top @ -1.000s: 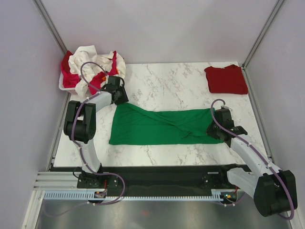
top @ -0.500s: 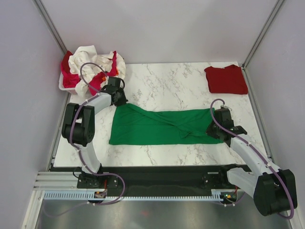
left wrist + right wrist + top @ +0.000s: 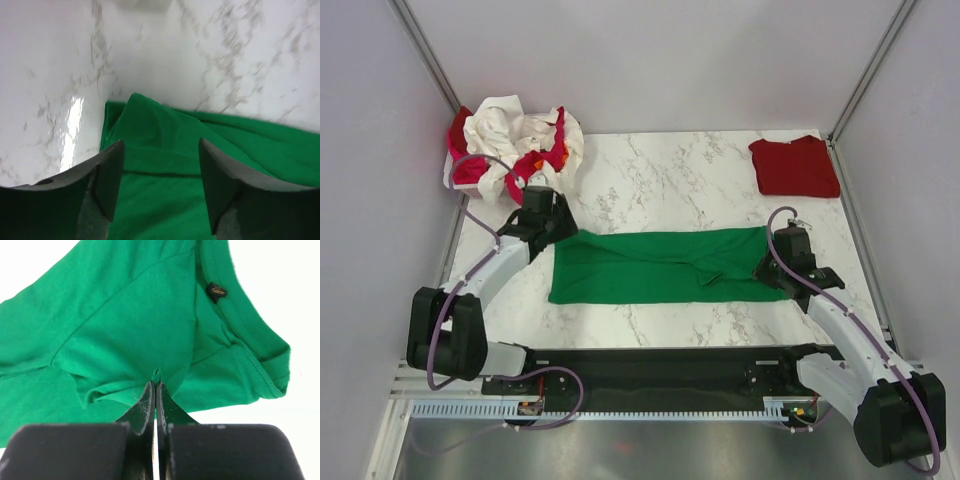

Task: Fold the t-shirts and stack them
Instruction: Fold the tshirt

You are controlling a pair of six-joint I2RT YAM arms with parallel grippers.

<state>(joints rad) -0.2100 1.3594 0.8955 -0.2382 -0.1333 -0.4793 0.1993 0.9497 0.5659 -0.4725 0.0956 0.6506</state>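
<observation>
Here the green shirt (image 3: pixel 650 265) lies as a long band across the middle of the table (image 3: pixel 660 180). The right gripper (image 3: pixel 156 385) pinches a fold at its right end, jaws tight together. The left gripper (image 3: pixel 161 142) hangs over its far left corner, jaws apart and holding nothing. A dark red shirt (image 3: pixel 795 166) lies folded in the far right corner.
</observation>
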